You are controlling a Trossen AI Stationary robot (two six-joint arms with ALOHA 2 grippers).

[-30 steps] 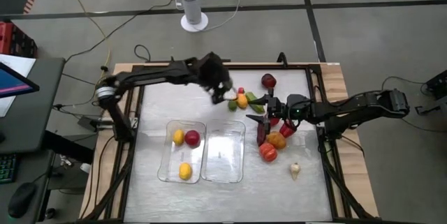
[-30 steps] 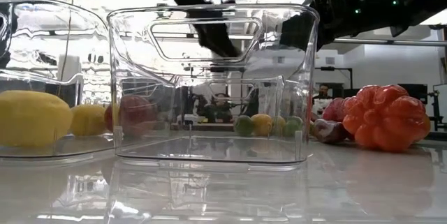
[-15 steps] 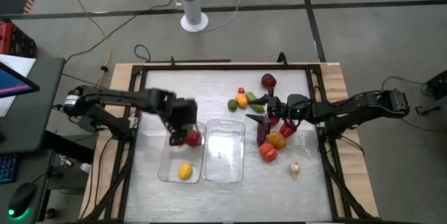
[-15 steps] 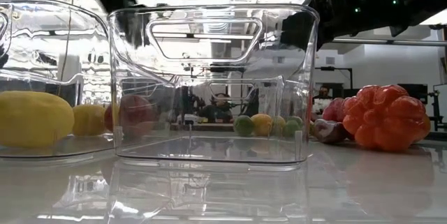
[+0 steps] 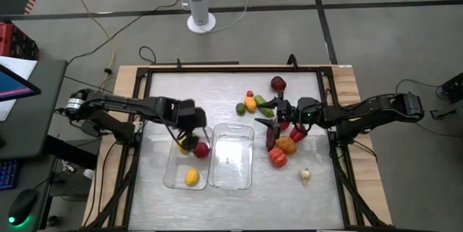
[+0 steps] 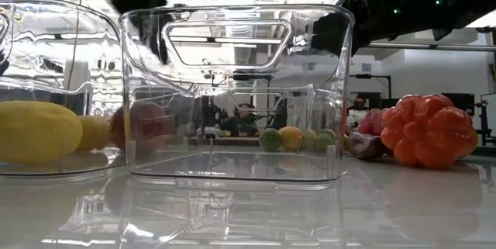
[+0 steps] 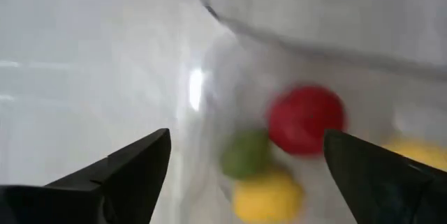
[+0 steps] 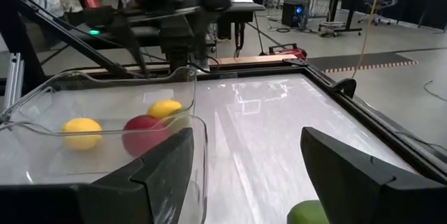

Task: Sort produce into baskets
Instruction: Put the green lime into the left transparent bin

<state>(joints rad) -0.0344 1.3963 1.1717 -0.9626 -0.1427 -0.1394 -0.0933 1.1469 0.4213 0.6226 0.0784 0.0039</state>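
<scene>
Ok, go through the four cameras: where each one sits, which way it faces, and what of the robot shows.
High view: overhead, facing straight down; both arms, left gripper over the left basket.
Low view: table height, looking level through the empty right basket; arms dark overhead.
Left wrist view: on the left arm, facing down into its basket at a red piece; open jaws.
Right wrist view: on the right arm, facing across the table; right gripper open.
All four views show the red piece.

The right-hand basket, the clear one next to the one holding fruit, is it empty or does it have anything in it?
Empty. In the high view the right basket shows only bare floor, while the left basket holds yellow and red pieces.
</scene>
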